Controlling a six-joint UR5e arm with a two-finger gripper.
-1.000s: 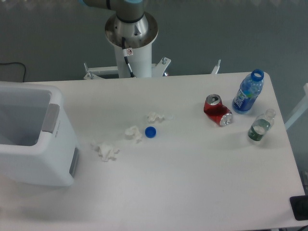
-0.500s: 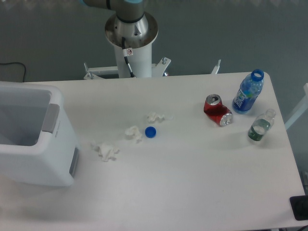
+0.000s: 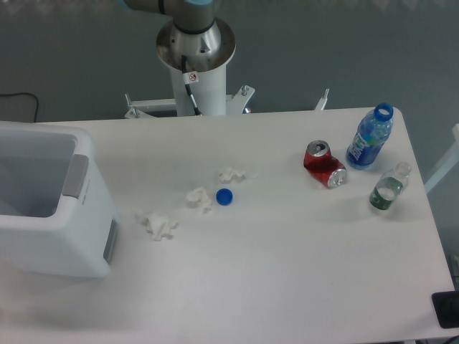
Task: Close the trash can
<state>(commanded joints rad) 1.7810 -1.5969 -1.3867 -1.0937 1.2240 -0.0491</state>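
red can (image 3: 324,164) on side, blue bottle (image 3: 370,137), clear bottle (image 3: 389,188), blue cap (image 3: 224,196), 3 tissue wads (image 3: 157,224)

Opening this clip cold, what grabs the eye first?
The big white trash can at the table's left edge, its top open. Then the colour at far right: a dented red can on its side beside a capped blue bottle. Mid-table, a blue cap lies among crumpled tissues.

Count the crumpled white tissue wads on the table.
3: one crumpled white tissue wad beside the large white plastic trash can, one touching the small blue bottle cap, one just behind it.
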